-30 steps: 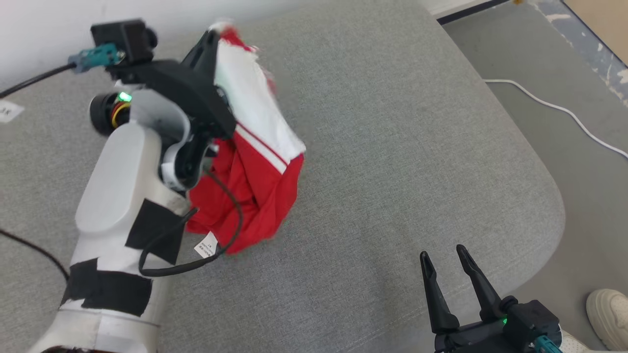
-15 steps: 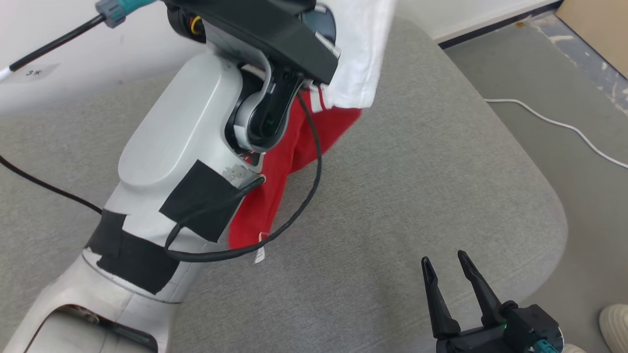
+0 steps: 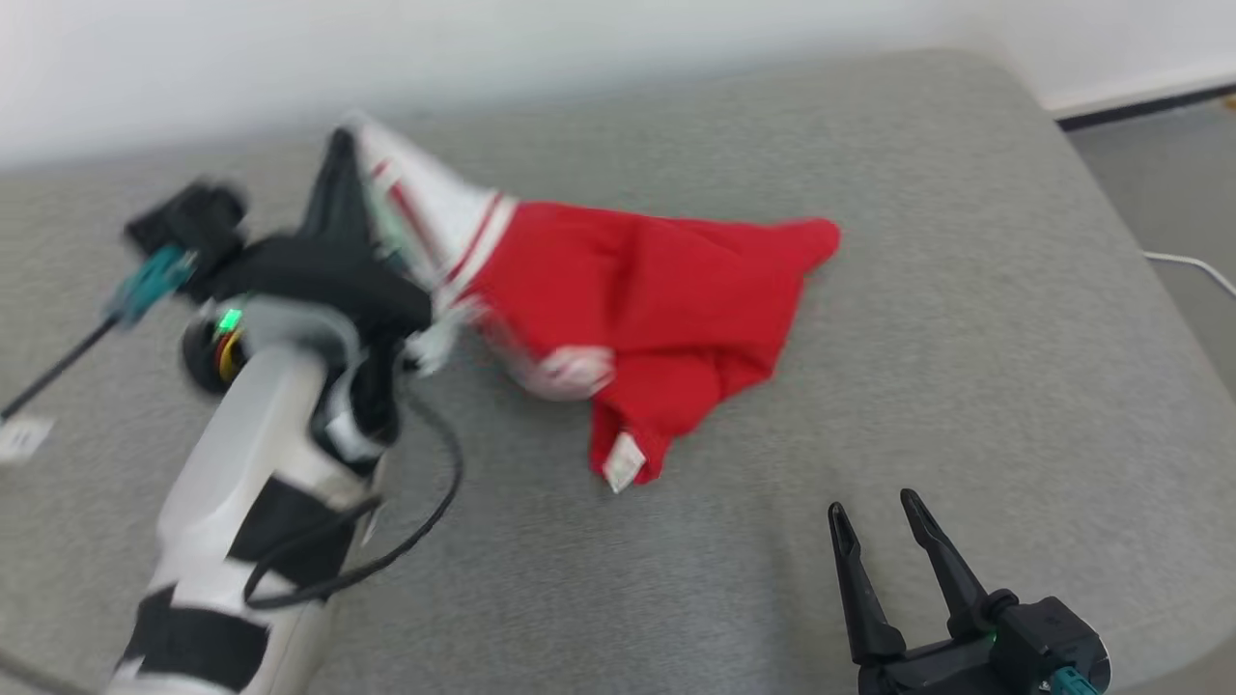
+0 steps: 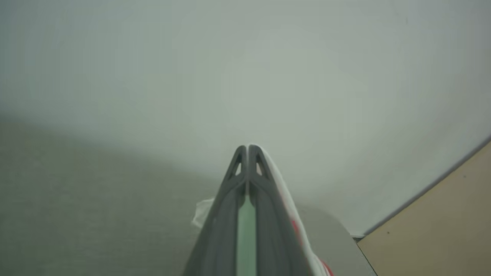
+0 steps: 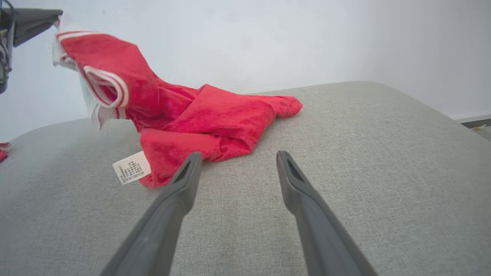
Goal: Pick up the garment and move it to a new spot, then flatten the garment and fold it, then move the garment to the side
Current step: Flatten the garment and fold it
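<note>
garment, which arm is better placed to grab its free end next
Likely right: the right end effector is open near the garment's loose red end; the left end effector is shut on its white edge.

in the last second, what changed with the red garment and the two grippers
The left gripper, shut on the garment by its white striped end throughout, lifted it high and came back down; the garment now trails from it with its red part laid out on the grey cushion instead of hanging bunched. The right gripper stayed open, idle at the near edge.
</note>
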